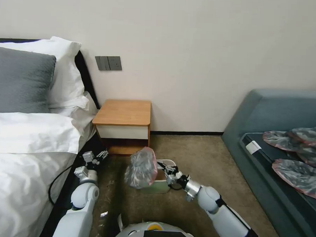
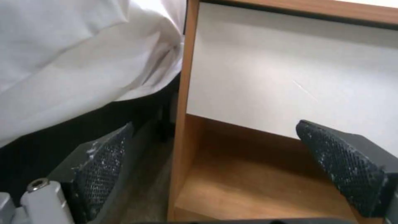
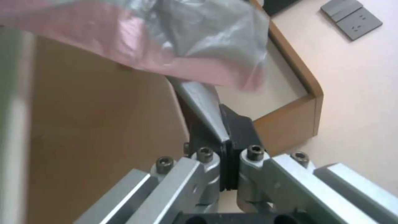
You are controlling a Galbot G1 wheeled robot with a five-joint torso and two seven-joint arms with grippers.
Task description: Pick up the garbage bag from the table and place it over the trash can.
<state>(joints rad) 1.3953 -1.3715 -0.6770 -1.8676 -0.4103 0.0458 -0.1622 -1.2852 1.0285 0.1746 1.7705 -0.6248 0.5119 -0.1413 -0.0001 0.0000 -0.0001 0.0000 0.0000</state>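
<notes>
The garbage bag (image 1: 141, 168), crinkly grey with a pink rim, hangs bunched in the air in front of the table (image 1: 123, 112). My right gripper (image 1: 160, 165) is shut on its edge; in the right wrist view the gripper (image 3: 226, 137) pinches a grey fold of the bag (image 3: 207, 34). The cream trash can (image 1: 161, 187) stands on the carpet just behind and below the bag, partly hidden by it. My left gripper (image 1: 101, 154) is open and holds nothing, low by the table's left front corner. Its fingers (image 2: 101, 169) straddle the table's side panel (image 2: 182, 124).
A bed (image 1: 27, 151) with white linen stands close on the left, with a black cable (image 1: 55, 184) looping off my left arm beside it. At the right, a blue-grey sofa (image 1: 266, 116) carries several flat grey-and-pink bags (image 1: 299, 156). Open carpet (image 1: 198, 151) lies between table and sofa.
</notes>
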